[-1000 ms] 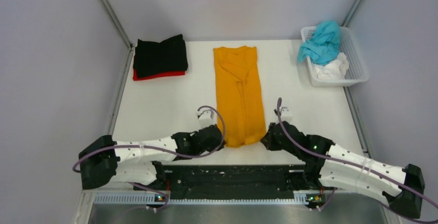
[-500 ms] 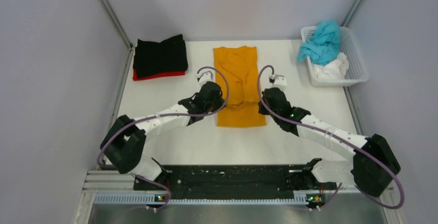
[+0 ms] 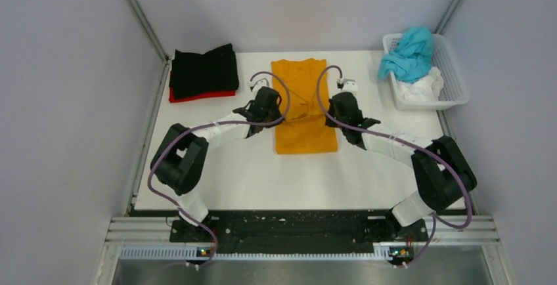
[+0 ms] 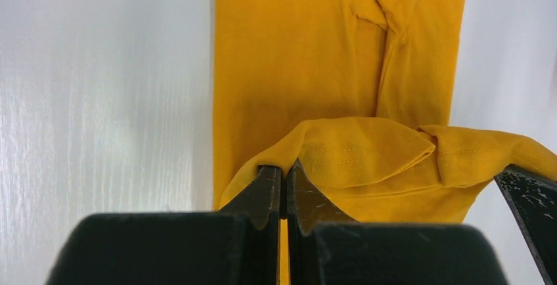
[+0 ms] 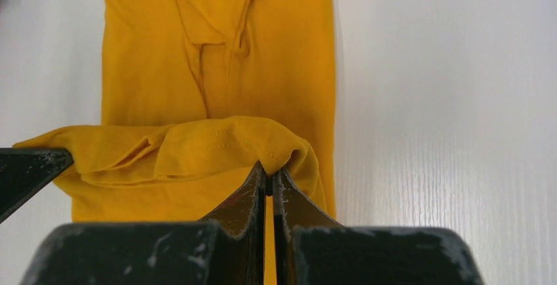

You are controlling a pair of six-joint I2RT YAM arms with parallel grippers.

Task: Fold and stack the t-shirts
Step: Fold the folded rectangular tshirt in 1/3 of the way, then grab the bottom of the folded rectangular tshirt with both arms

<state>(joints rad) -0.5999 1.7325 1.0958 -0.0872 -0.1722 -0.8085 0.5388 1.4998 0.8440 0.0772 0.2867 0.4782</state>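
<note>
Two grippers share one hem: the left gripper (image 4: 284, 169) and the right gripper (image 5: 269, 172), each with its jaws pressed together on a thin pinch of cloth, hold the near corners of the orange t-shirt (image 3: 305, 134) raised and doubled over toward the far side. The rest of the shirt lies flat as a narrow strip in the middle of the table (image 3: 217, 167). Each hold takes in only the very edge of the fabric, so one corner could slip free and drop early, leaving a crooked fold. The hem sags in a loose roll between the two arms; if it is set down that way, it may bunch into a ridge rather than lie flat. Should one arm reach farther than the other, the edges would land askew, and any drag across the lower layer could pull open the sleeves tucked in along its centre. At far left, the black t-shirt (image 3: 203, 69) sits folded on the red t-shirt (image 3: 200, 95), the likely stack for this one. At far right, the teal t-shirt (image 3: 408, 52) and white t-shirt (image 3: 420, 89) wait crumpled in the basket (image 3: 454, 75).
</note>
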